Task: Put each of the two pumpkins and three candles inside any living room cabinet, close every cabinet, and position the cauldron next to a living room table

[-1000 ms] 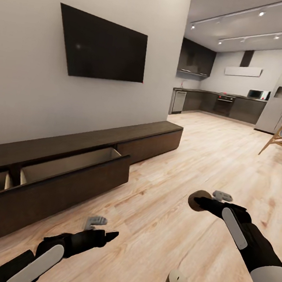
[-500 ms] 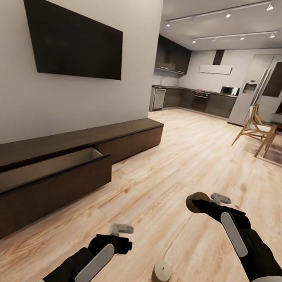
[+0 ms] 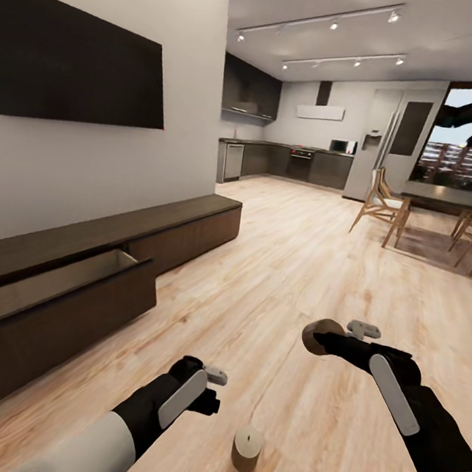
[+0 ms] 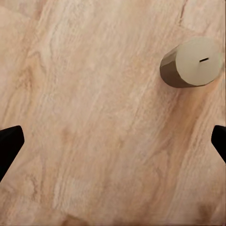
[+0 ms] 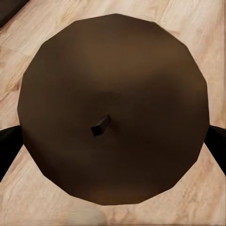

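The right claw is closed on a candle and carries it above the floor; the right wrist view shows that candle end-on, wick toward the camera, with a dark fingertip pressed against each side of its round body. A second candle stands upright on the floor just beside the left claw, which hangs over the boards with its fingers spread wide and nothing between them; in the left wrist view the candle sits off to one side of the gap, not between the fingertips. The cabinet runs along the wall to the robot's left, with one drawer pulled out and its pale inside exposed. These candles look like short, stiff, light cylinders with smooth sides, so they should not crush, but they could roll or tip if nudged off centre. The soundest hold on the floor candle is likely across its middle, fingers on opposite sides of the curved wall and straddling the wick, after the left claw is brought squarely over it.
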### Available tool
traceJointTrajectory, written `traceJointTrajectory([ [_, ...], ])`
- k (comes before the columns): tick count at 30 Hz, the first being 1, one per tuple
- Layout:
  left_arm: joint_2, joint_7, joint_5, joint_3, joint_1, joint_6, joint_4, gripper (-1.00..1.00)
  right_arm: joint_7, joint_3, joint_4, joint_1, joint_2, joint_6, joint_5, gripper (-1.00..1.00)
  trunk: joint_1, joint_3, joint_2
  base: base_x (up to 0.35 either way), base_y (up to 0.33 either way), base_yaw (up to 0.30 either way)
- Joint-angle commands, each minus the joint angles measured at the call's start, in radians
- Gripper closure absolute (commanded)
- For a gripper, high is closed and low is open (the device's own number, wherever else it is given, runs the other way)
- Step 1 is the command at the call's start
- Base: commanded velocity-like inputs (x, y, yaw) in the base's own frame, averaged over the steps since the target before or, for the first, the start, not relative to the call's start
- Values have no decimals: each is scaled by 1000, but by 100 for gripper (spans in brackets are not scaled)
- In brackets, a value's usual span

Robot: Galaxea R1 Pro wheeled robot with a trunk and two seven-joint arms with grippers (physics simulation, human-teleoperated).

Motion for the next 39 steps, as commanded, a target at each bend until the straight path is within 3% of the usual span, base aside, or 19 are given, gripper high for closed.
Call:
traceJointTrajectory([
  [1,0,10,9,-1,-1,6,-3,-100,-11,2,-2,-1,-1,2,-12,100,0,-1,0,0,0,-295],
  [3,0,10,8,-1,-3,14,-9,-100,-11,4,-4,4,-1,4,-26,100,0,-1,0,0,0,-295],
  [9,0,13,0,-1,-3,-69,-11,-100,-9,4,-5,7,0,1,-31,100,0,-1,0,0,0,-295],
  [15,0,12,-1,1,-3,-94,-10,-100,-9,4,-6,8,0,-1,-30,100,0,-1,0,0,0,-245],
  [19,0,13,-1,-5,-3,-134,-5,-100,-8,2,-13,8,-1,1,-105,100,0,-1,0,0,0,-42],
  [22,0,13,0,-5,-3,-140,-3,-100,-7,1,-17,8,-2,5,-125,100,0,-1,0,0,0,-6],
  [28,0,13,0,-6,-3,-140,-2,-100,-10,-2,-78,26,24,2,-129,100,0,-1,0,0,0,-31],
  [39,0,13,0,-6,-3,-142,-1,-100,-10,-2,-77,31,24,-8,-124,100,0,3,0,0,0,-242],
])
